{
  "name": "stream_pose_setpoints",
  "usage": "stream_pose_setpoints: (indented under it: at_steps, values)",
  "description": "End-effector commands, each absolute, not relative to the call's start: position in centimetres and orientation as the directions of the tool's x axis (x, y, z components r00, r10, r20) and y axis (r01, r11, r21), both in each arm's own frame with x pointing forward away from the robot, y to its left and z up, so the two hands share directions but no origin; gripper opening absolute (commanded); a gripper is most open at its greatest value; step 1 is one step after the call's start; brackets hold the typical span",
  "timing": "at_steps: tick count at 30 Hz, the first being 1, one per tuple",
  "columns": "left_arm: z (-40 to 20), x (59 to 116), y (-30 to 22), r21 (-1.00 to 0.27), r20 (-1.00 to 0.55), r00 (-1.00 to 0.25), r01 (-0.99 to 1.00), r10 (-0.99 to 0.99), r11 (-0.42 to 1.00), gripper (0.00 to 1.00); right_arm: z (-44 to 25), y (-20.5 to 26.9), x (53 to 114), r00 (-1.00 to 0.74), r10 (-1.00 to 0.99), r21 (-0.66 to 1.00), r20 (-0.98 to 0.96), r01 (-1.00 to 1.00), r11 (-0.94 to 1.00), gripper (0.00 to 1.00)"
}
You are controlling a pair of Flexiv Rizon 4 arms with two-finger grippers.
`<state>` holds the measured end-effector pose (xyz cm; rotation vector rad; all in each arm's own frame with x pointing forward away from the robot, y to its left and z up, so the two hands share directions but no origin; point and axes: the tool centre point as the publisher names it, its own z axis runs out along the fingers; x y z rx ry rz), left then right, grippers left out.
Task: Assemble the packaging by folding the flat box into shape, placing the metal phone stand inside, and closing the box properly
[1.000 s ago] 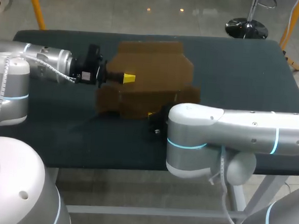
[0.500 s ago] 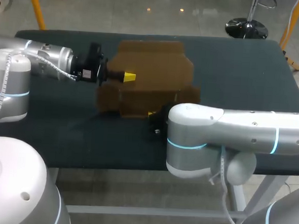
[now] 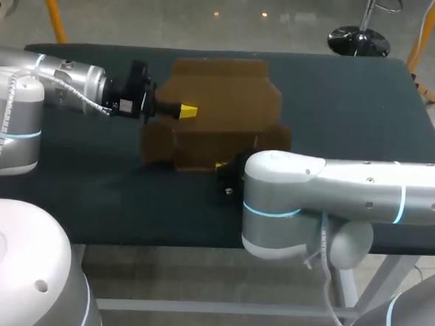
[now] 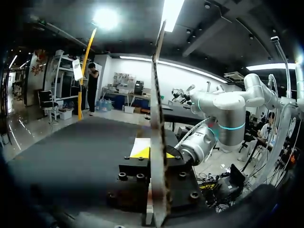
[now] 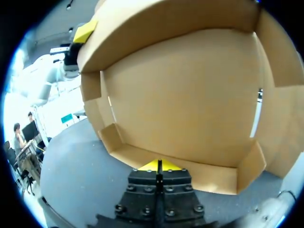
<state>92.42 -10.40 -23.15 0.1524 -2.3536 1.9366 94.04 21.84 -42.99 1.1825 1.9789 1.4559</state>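
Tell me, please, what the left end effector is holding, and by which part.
The left end effector clamps the cardboard box by one panel's edge, on the box's left side.

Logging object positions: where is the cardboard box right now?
Head view: cardboard box, partly folded, in the middle of the table, left panel clamped by the left end effector, right end effector at its near edge.

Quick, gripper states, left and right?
Left gripper: closed on a panel of the box.
Right gripper: closed, nothing visibly held.

A dark green table (image 3: pixel 354 105) stands on pale metal legs.
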Motion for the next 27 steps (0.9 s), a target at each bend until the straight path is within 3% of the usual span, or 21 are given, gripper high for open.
stream_pose_setpoints:
  at_steps: [1,27]
  values:
    - [-23.43,92.38,-10.38,-0.971,0.134,-0.991,-0.135,-0.019,0.197,0.00,-43.62,22.00,94.19,-0.551,0.821,0.918,0.148,0.386,0.093,0.00]
    - [-23.56,92.39,-10.38,-0.968,0.138,-0.990,-0.139,-0.019,0.207,0.00,-43.26,22.00,93.87,-0.559,0.816,0.922,0.146,0.377,0.093,0.00]
